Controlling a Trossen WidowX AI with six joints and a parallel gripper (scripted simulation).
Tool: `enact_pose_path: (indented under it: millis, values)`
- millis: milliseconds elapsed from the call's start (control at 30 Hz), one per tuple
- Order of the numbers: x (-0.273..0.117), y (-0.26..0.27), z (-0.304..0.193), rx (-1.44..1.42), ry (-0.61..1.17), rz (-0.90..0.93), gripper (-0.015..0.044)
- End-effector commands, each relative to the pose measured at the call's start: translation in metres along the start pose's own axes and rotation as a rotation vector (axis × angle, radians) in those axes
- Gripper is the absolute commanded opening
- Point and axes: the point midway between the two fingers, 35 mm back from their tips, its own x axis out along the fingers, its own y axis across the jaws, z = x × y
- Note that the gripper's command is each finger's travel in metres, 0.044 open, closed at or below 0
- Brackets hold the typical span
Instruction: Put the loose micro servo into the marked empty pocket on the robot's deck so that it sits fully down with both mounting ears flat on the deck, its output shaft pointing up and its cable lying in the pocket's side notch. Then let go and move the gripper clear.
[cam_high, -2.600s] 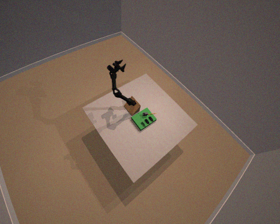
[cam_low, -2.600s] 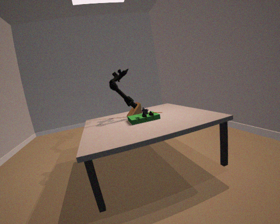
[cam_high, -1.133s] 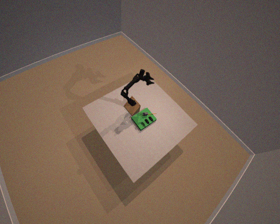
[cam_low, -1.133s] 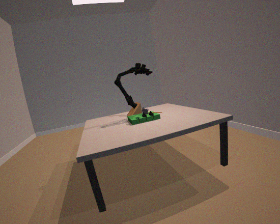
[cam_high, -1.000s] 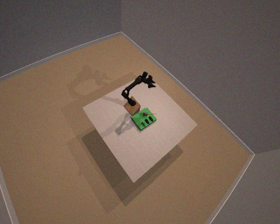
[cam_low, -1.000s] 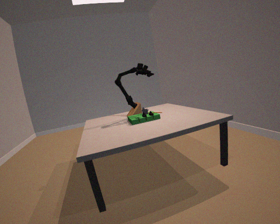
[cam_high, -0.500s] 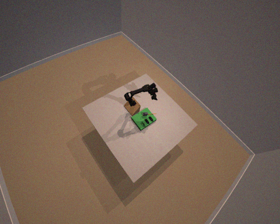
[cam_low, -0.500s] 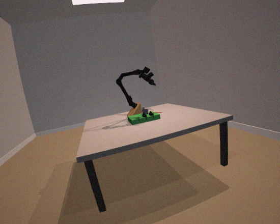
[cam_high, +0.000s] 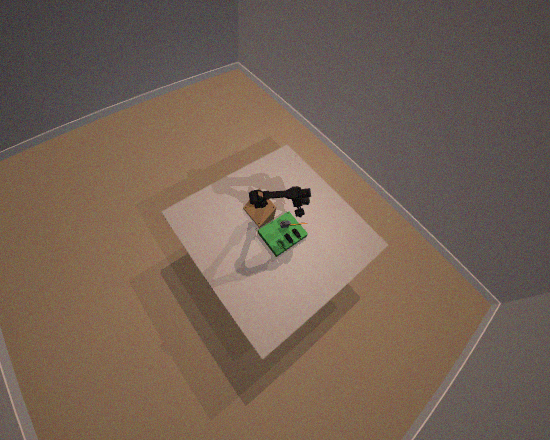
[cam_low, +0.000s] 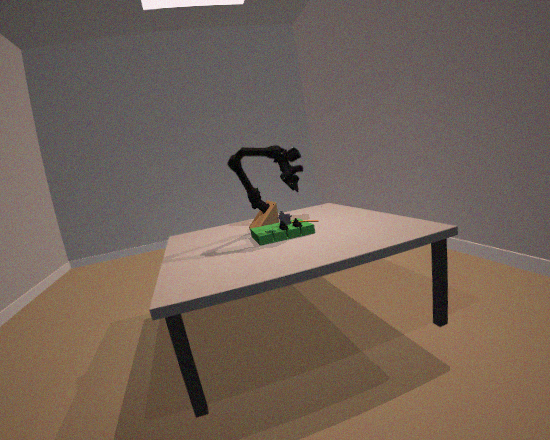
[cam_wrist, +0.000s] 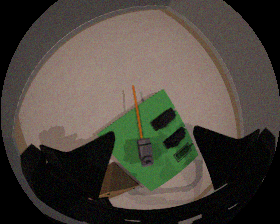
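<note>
A pale bench (cam_low: 350, 240) stands in a grey-walled room with a tan floor. On it sits a green deck (cam_high: 274, 239), just beside the wooden wedge (cam_high: 260, 212) that carries the black arm (cam_low: 245, 175). The arm arches up from the wedge and bends over, so that its claw (cam_low: 294, 185) hangs in the air, pointing downward, above the far end of the deck and well apart from it. The claw is spread wide and grips nothing; from the wrist camera its two dark fingers frame the lower corners of the view. Between them, farther off, lies the grey micro servo (cam_wrist: 144, 150) on the green deck (cam_wrist: 128, 131), with its thin orange cable (cam_wrist: 135, 106) running away from it past the deck's edge onto the bench. Two dark blocks and a thinner dark piece sit in a row along the deck's other side. Whether the grey servo sits fully down in its pocket cannot be told at this size.
</note>
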Motion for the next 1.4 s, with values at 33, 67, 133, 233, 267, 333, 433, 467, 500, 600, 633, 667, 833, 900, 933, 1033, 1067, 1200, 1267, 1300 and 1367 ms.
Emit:
enact_pose_path:
  millis: [33,67,133,233,267,333,433,467,500,600,633,667,833,900,933,1033,1067,1200,1267,1300,1367]
  values:
    - [0.032,-0.004,-0.034,-0.023,0.143,0.096,0.044]
    - [0.037,-0.005,-0.041,-0.024,0.17,0.116,0.044]
    - [0.046,-0.006,-0.053,-0.028,0.215,0.154,0.044]
    - [0.057,-0.003,-0.074,-0.03,0.281,0.212,0.044]
    - [0.059,-0.002,-0.079,-0.031,0.298,0.227,0.044]
    - [0.061,-0.001,-0.083,-0.031,0.312,0.24,0.044]
    - [0.061,-0.002,-0.082,-0.031,0.312,0.24,0.044]
    - [0.063,-0.001,-0.083,-0.031,0.312,0.24,0.044]
    - [0.065,-0.001,-0.083,-0.031,0.311,0.24,0.044]
    - [0.076,0.002,-0.087,-0.031,0.312,0.24,0.044]
    - [0.081,0.003,-0.089,-0.031,0.312,0.239,0.044]
    - [0.084,0.004,-0.09,-0.031,0.312,0.239,0.044]
    - [0.087,0.004,-0.09,-0.031,0.312,0.239,0.044]
    - [0.089,0.005,-0.091,-0.031,0.312,0.239,0.044]
    - [0.09,0.005,-0.091,-0.031,0.312,0.239,0.044]
    - [0.095,0.006,-0.093,-0.031,0.312,0.239,0.044]
    - [0.096,0.006,-0.093,-0.031,0.312,0.239,0.044]
    - [0.102,0.008,-0.095,-0.031,0.313,0.239,0.044]
    - [0.104,0.008,-0.096,-0.031,0.313,0.239,0.044]
    - [0.104,0.008,-0.096,-0.031,0.313,0.239,0.044]
    - [0.104,0.008,-0.096,-0.031,0.313,0.239,0.0387]
